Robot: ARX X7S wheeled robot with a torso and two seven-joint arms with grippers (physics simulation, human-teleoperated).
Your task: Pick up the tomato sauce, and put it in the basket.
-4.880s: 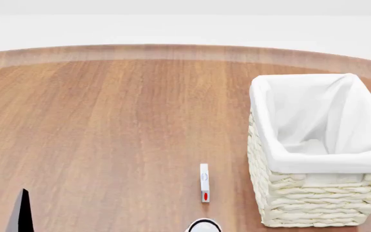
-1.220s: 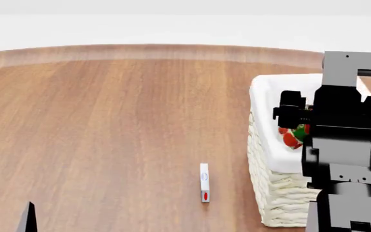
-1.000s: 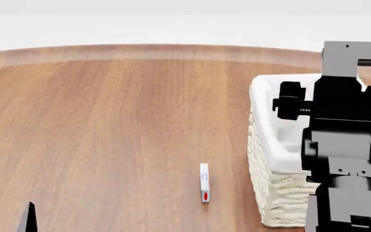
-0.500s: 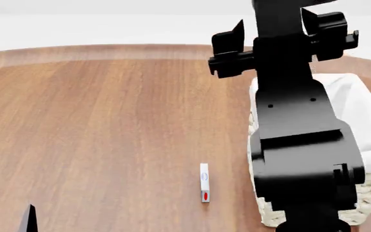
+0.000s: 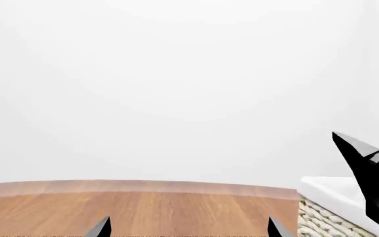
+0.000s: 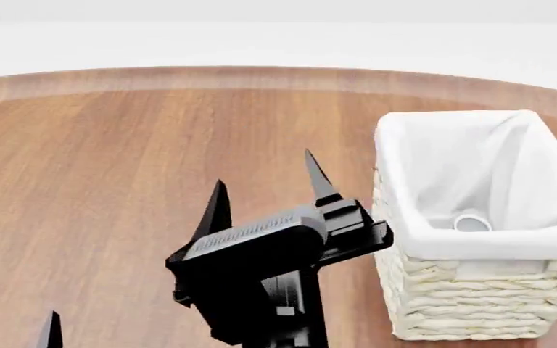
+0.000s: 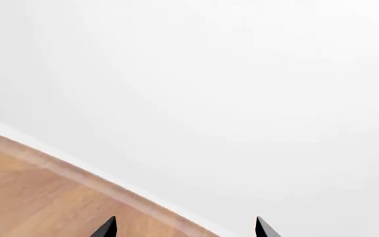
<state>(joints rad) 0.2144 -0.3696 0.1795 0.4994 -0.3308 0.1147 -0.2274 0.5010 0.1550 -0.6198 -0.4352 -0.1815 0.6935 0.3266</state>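
The tomato sauce lies inside the basket, away from the right jaws, which stand apart and empty; the left jaws also stand apart.

Tomato sauce mostly hidden inside basket.

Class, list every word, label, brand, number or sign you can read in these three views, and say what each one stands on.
None can be read in any view.
The tomato sauce in the basket shows only its pale top; its label is hidden.
The right end effector and the wooden table carry no markings.
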